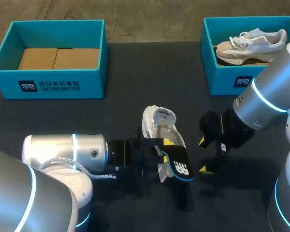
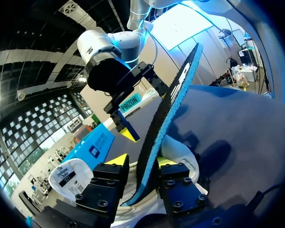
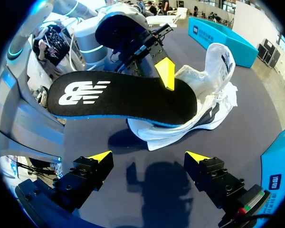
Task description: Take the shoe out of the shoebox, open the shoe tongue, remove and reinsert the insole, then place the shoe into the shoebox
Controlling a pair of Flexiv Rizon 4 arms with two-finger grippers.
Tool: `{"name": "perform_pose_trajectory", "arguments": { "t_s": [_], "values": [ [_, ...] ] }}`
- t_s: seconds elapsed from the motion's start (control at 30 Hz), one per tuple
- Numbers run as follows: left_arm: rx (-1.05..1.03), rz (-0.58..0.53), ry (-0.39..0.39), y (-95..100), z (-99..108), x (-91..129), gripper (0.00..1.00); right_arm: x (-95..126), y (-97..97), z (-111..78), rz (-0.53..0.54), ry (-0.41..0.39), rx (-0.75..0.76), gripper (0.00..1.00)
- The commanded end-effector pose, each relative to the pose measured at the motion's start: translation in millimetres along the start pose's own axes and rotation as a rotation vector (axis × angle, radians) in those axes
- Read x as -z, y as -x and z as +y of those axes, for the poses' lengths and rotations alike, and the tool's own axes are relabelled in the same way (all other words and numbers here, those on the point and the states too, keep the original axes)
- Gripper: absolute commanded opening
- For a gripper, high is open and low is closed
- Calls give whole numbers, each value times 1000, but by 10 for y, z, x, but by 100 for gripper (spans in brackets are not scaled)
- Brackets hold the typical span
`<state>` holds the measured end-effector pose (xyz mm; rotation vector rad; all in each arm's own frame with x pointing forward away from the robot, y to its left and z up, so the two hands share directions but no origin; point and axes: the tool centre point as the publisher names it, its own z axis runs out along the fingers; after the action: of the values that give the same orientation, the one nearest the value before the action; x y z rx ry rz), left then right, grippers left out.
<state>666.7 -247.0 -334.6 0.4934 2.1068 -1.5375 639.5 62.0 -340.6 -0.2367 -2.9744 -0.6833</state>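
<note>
Left hand (image 1: pixel 164 147): comes in from the lower left, clenched on the black insole (image 1: pixel 179 166) at lower centre.
Shoe (image 1: pixel 159 123): white, on the dark tabletop (image 1: pixel 135 72) at centre, partly under the insole.
Right hand (image 1: pixel 204 154): released, empty, right of centre, near the insole but apart from it.
Left box (image 1: pixel 48 84): blue, upper left, no shoe inside.
Right box (image 1: pixel 222 82): blue, upper right, holds another shoe (image 1: pixel 251 46).

Dark matte table (image 1: pixel 125 77) top

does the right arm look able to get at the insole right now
Probably yes: the right pincer hangs open just beside the insole, with nothing between them. The left pincer grips it above the shoe, its printed end free.
</note>
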Motion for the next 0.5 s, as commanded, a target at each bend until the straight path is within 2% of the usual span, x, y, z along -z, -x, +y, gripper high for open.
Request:
{"name": "perform_pose_trajectory", "arguments": {
  "t_s": [0.03, 0.3, 0.5],
  "values": [
    [-5, -1, 16, 14, -55, -60, 35, -16, -4, 10, -3, -4, -2, 100],
    [-10, -39, 25, 70, -73, -132, 29, -16, -4, 10, -3, -4, -2, 100],
    [14, -7, 25, 61, -64, -187, 30, -16, -4, 10, -3, -4, -2, 100]
  ]
}}
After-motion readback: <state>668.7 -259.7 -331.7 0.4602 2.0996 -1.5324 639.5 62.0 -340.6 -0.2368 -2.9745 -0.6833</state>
